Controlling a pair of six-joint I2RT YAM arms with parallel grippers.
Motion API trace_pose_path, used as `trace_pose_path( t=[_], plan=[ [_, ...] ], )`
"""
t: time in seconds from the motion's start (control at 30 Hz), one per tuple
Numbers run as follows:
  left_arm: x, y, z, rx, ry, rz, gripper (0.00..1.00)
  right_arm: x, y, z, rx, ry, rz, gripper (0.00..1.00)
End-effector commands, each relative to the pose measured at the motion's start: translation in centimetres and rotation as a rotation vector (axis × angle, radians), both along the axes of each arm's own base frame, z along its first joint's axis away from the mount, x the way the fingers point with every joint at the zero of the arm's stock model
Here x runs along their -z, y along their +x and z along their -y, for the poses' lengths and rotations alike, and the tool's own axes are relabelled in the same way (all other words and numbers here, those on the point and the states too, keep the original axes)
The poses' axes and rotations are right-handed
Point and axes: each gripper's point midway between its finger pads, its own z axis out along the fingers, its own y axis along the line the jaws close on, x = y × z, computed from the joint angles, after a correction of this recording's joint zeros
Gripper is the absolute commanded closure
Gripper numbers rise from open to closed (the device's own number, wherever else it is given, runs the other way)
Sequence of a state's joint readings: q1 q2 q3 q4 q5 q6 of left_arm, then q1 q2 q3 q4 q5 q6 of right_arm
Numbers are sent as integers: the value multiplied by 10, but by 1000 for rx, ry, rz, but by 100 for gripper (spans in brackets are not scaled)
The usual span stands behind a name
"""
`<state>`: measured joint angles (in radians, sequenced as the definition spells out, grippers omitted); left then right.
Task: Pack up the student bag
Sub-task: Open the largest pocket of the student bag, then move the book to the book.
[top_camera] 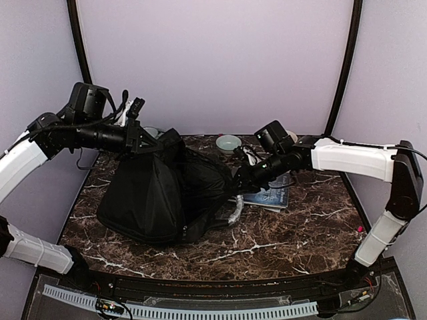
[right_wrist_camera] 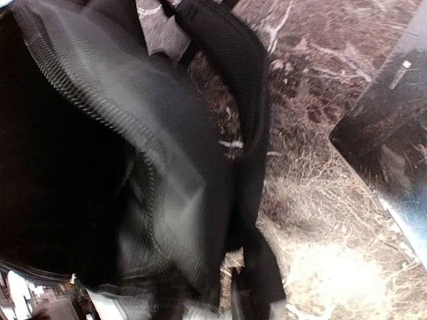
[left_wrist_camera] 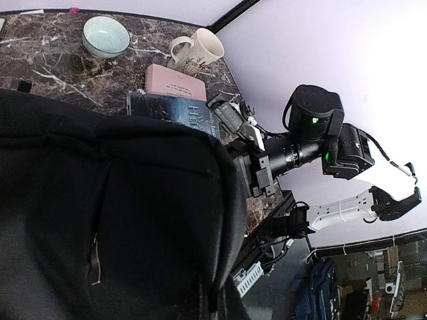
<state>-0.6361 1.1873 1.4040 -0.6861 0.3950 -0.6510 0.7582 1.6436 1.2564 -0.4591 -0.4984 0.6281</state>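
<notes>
— Black fabric fills both wrist views: the student bag [top_camera: 157, 193] sits left of centre on the table [top_camera: 287, 247], its top tented up, pinched in the left gripper [top_camera: 138, 139]
— And the right gripper [top_camera: 239, 179]?
— At the mouth's rim; clamped or not, I cannot tell. Spread the opening wide before fetching anything
— Obstacles?
— Just beyond it crowd a book [left_wrist_camera: 170, 110], pink box [left_wrist_camera: 175, 81], mug [left_wrist_camera: 199, 48], bowl [left_wrist_camera: 107, 35]

The top camera looks down from high behind the robot at the dark brown marbled worktop [top_camera: 280, 233]. The left wrist camera looks across the large black fabric backpack [left_wrist_camera: 133, 200] toward the right arm [left_wrist_camera: 313, 127]. The right wrist camera sits very near that backpack, blurred.
</notes>
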Motion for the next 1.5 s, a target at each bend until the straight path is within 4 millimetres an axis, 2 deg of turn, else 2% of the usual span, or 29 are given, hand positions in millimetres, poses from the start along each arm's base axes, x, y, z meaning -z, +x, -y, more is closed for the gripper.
trace_pose_path(
  t=[0.0,0.07,0.13,0.17,0.23,0.33,0.47,0.63,0.73,0.8,0.87,1.1,1.2,1.47],
  plan=[
    [4,3,-3,-53,-83,-13,100,-3,7,13,21,-44,12,56],
    [21,6,-6,-80,-56,-42,100,-11,14,21,43,-85,72,39],
    [37,6,-5,-80,-31,-73,100,-12,21,32,74,-140,123,29],
    [44,6,-5,-73,-18,-89,100,-21,21,40,95,-148,160,25],
    [57,4,-3,-54,5,-115,100,-25,23,55,128,-181,198,23],
    [75,3,-2,-37,53,-147,100,-18,25,87,198,-261,216,23],
    [84,1,1,-11,51,-157,100,-15,24,126,291,-311,240,23],
    [91,0,6,17,47,-169,100,-8,25,187,465,-402,236,22],
    [93,0,7,34,54,-168,100,-6,23,221,575,-445,195,10],
    [93,1,8,41,61,-164,100,-3,20,235,613,-451,169,5],
    [93,2,9,48,69,-158,100,-1,16,242,622,-444,160,0],
    [96,1,8,61,92,-158,100,27,11,243,600,-343,65,0],
    [102,-1,6,65,111,-170,100,35,15,233,581,-224,31,0],
    [116,0,10,74,115,-201,100,37,22,208,504,73,2,0]
  ],
)
